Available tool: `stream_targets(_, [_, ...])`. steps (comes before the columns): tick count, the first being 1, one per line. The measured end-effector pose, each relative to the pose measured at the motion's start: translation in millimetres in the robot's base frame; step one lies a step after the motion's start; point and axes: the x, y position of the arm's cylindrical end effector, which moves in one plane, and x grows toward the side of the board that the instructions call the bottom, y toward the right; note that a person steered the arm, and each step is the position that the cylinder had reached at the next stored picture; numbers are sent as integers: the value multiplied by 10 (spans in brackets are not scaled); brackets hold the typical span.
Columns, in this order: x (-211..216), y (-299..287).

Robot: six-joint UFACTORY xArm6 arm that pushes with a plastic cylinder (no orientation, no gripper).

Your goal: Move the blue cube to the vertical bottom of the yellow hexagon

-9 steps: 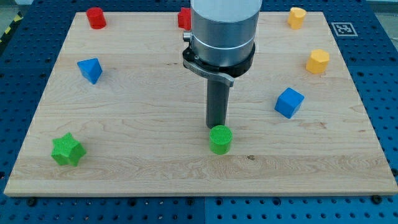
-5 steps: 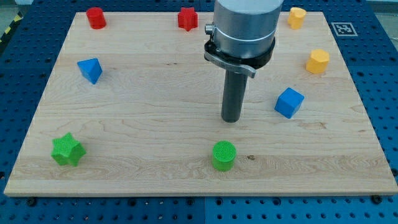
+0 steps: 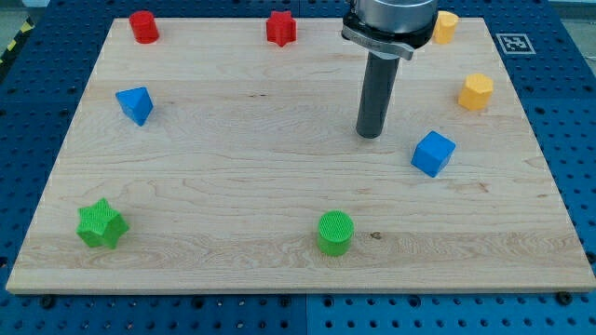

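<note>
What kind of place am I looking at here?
Probably a robotics lab bench: a wooden board on a blue perforated table, a printed marker tag, and small plastic blocks like the blue cube.

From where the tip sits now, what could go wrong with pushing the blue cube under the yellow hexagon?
My tip stands to the upper left of the blue cube, apart from it. Pushing from that side would likely drive the cube down and right, away from the yellow hexagon. The cube also sits corner-on, so an off-centre push may spin it. The board's right edge is near.
</note>
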Motion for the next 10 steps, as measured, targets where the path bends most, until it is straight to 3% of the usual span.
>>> stream_targets(4, [757, 1335])
stream_targets(5, [814, 1366])
stream_targets(7, [393, 1543])
stream_targets(10, [941, 1727])
